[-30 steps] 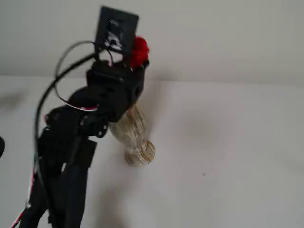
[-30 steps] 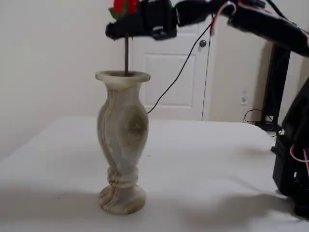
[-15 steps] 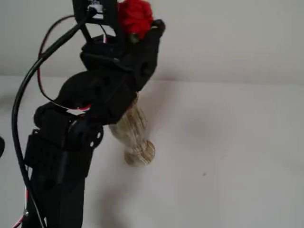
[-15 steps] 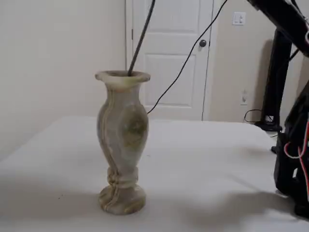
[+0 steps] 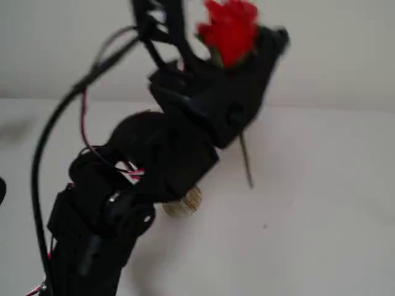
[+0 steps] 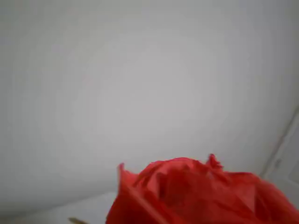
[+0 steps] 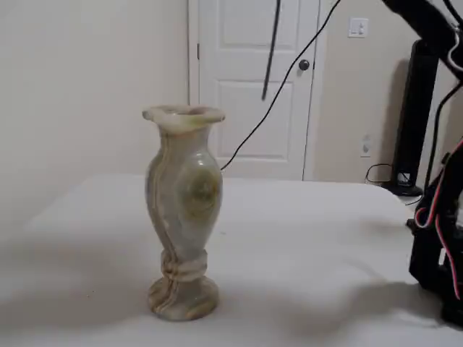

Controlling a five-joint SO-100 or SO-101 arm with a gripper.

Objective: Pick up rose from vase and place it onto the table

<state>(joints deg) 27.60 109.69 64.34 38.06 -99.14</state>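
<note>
While the vase (image 7: 183, 217) is standing upright on the white table (image 7: 304, 238) in a fixed view, its mouth is showing nothing inside it, and the rose's stem is hanging in the air above and to the right of the rim, clear of it. In a fixed view from above, the black gripper (image 5: 237, 71) is gripping the rose (image 5: 229, 28) just under the red bloom, its jaws clamped on the stem; the bloom is sitting above the jaws and the thin stem is trailing down below them, its tip ending over bare table. Only the vase's round foot is showing from that side, the arm (image 5: 142, 172) covering the body. In the wrist view the red bloom is filling the lower edge, blurred, against a plain pale wall. A white door (image 7: 253, 87) is standing behind the table in a fixed view
</note>
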